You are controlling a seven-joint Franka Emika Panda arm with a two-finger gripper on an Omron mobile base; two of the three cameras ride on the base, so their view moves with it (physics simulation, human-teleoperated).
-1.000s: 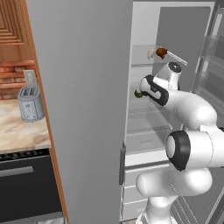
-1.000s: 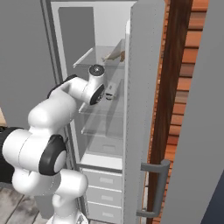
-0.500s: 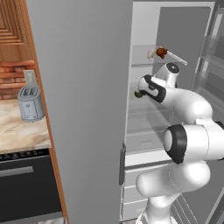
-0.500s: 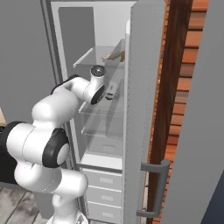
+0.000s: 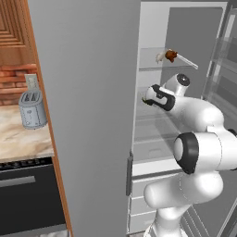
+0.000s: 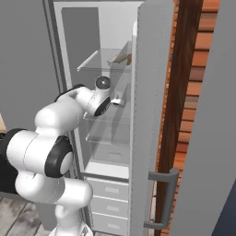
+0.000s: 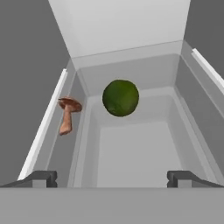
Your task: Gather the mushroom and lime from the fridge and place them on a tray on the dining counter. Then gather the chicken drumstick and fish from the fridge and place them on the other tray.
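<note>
Reaching into the fridge, your pincer is spread fully wide and holds nothing. The mushroom sits ahead to its left; the lime lies straight ahead, well apart, centred between the tips, likely lined up for grabbing.

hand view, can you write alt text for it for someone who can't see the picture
Looking along the open claw into the white fridge, a round dull green lime sits on a shelf straight ahead. A small brown-capped mushroom is off to its left, beside the shelf's side edge. The claw's two dark fingertips stand wide apart, holding nothing.
</note>
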